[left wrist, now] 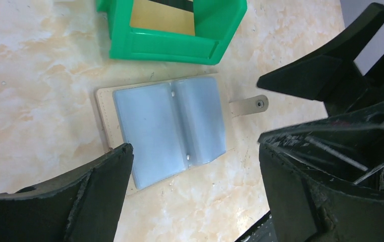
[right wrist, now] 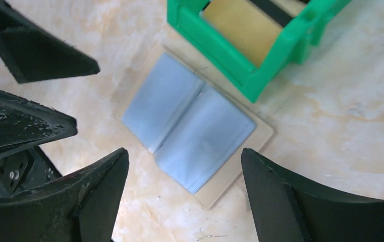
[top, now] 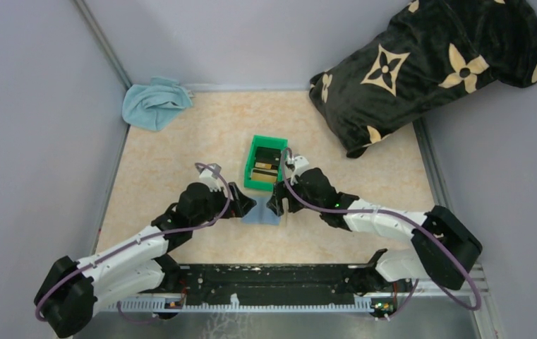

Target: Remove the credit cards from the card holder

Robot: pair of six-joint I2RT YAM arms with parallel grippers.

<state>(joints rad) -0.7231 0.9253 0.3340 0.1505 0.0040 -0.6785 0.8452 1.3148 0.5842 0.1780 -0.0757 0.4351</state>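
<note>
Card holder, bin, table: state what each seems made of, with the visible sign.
Card holder: soft, translucent blue-grey plastic sleeves on a tan stitched backing, perhaps leather or imitation. Bin: rigid glossy green plastic, moulded rim. Table: beige marble-veined surface, possibly laminate; unclear.

- One green bin [top: 250,167].
- One card holder [left wrist: 169,126], just beside the bin's near side.
- Credit cards [left wrist: 162,17] inside the bin, gold-tan and black: exact number unclear.
- One blue cloth [top: 154,103], far-left of the bin.
- One black pillow [top: 427,63], far-right of the bin.
</note>
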